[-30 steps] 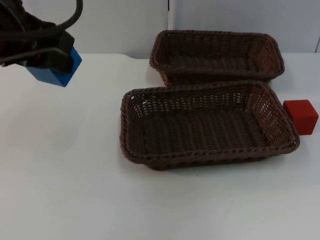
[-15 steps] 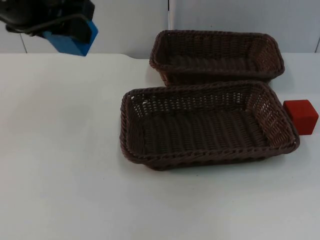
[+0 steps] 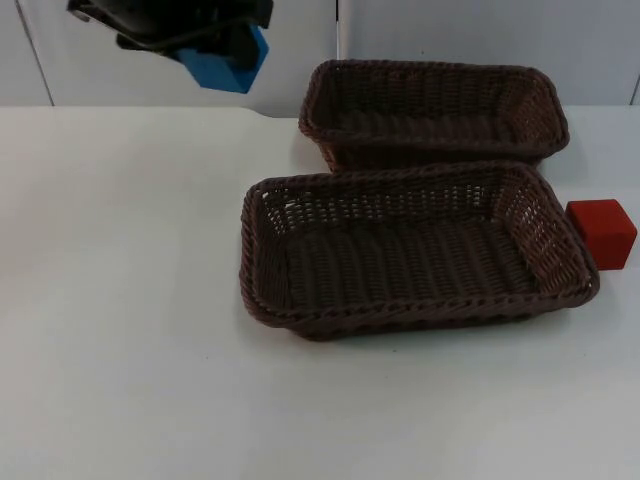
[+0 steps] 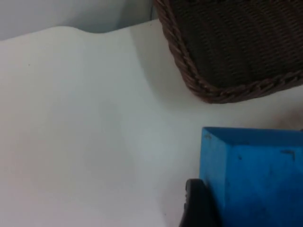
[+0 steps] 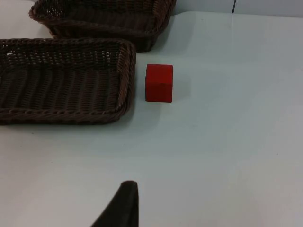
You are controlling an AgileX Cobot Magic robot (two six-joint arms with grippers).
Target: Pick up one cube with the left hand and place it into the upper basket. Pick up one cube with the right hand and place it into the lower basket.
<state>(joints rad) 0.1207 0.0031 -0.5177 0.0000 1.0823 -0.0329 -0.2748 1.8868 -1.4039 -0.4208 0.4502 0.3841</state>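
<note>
White and smooth, the table top point(image 3: 120, 330) ran back to a grey partition wall point(image 3: 450, 40). Two dark brown woven wicker baskets, both rectangular with braided rims, stood side by side with their long sides close together, possibly touching: the upper basket point(image 3: 435, 112) nearer the wall and the lower basket point(image 3: 415, 250) in front of it. Both held nothing. The left gripper point(image 3: 205, 45) hung high above the table's far edge, left of the upper basket, pinching a solid blue cube point(image 3: 225, 65) with flat faces and sharp edges. From the left wrist, the blue cube point(image 4: 253, 177) sat against a black fingertip point(image 4: 199, 205), with the upper basket's rounded corner point(image 4: 208, 85) beyond a strip of bare table. A matt red cube point(image 3: 602, 232) rested on the table just beside the lower basket's right end. The right arm waited; its fingertip point(image 5: 120, 205) hovered over open table well short of the red cube point(image 5: 159, 83), and that claw was spread.
</note>
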